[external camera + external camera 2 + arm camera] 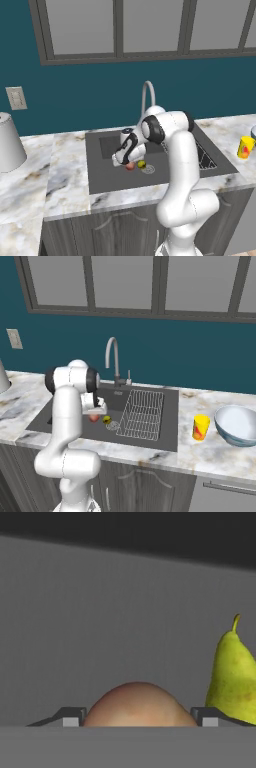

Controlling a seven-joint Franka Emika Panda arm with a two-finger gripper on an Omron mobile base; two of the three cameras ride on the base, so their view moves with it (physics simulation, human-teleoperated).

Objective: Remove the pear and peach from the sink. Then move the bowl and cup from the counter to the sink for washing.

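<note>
The gripper (136,718) hangs low inside the sink (102,176), its jaws spread wide with the peach (136,706) sitting between the two fingertips (71,717). Whether the pads actually touch the fruit cannot be told. In the hand view the peach shows as a rounded dome with no clear long axis.

The pear (232,679) stands just beside the gripper, off the right-hand fingertip in the hand view, apart from the peach. Its long axis runs up the hand view, with the narrow stem end pointing to the top of that view and the broad end down by the fingertip.

Well off to the gripper's right, on the counter (215,456) past the wire rack (142,413), stand the upright yellow cup (201,427) and, farther still, the bowl (237,425), its opening upward.
</note>
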